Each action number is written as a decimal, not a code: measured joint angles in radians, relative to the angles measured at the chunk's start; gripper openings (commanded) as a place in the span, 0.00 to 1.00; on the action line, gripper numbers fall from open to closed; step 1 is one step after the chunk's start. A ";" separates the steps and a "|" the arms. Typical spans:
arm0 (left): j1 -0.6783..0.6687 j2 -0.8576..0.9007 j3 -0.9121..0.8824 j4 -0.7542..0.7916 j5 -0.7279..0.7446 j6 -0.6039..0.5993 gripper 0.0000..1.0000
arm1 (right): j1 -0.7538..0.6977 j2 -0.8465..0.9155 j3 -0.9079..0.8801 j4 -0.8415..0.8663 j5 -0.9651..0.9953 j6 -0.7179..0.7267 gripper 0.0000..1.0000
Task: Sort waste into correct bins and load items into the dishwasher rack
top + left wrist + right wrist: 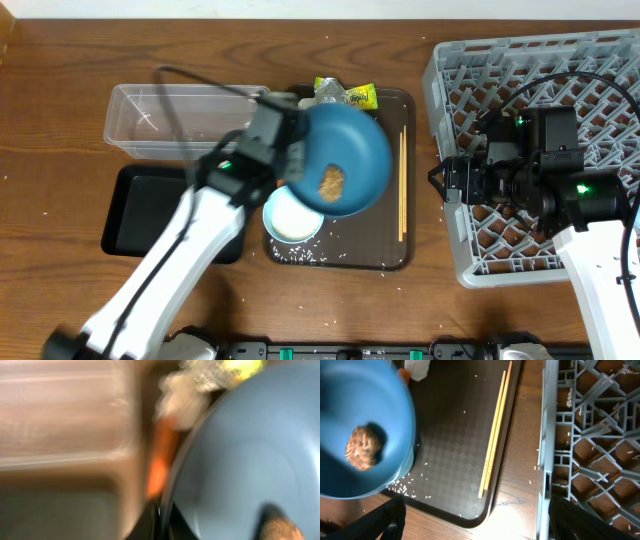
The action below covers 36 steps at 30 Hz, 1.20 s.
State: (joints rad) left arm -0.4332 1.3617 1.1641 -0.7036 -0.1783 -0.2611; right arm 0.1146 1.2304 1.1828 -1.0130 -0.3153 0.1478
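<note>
**Blue plate up in the left claw, lump aboard**

We see the left gripper (293, 152) clamped tight on the left rim of the blue plate (352, 150), held at centre frame above the dark serving tray (380, 245). The brown food lump (332, 181) sits on the plate's lower part. Under the plate's lower left edge is the white bowl (290, 220), with rice grains (300, 256) scattered below it. The chopsticks (403, 185) lie along the tray's right side and the snack wrapper (346, 95) at its top. At right, the right gripper (437, 182) hangs with jaws apart and empty over the left edge of the dishwasher rack (445, 75). The clear tub (128, 140) and black tray (150, 215) sit at left
</note>
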 measured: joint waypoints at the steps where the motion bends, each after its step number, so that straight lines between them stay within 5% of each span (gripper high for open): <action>1: 0.011 -0.028 0.000 -0.045 -0.042 0.000 0.06 | 0.000 0.000 0.000 0.000 0.000 0.000 0.84; 10: 0.060 -0.226 0.000 -0.326 -0.518 0.000 0.06 | 0.000 0.000 0.000 0.002 0.002 0.000 0.84; 20: 0.060 -0.116 0.000 -0.470 -0.888 -0.060 0.06 | 0.000 0.000 0.000 0.003 0.002 0.000 0.85; 36: 0.059 0.067 0.000 -0.586 -1.114 -0.080 0.06 | 0.000 0.000 0.000 0.005 0.002 0.000 0.85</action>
State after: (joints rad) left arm -0.3740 1.4288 1.1645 -1.2900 -1.2926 -0.3408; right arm 0.1146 1.2304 1.1824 -1.0077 -0.3138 0.1474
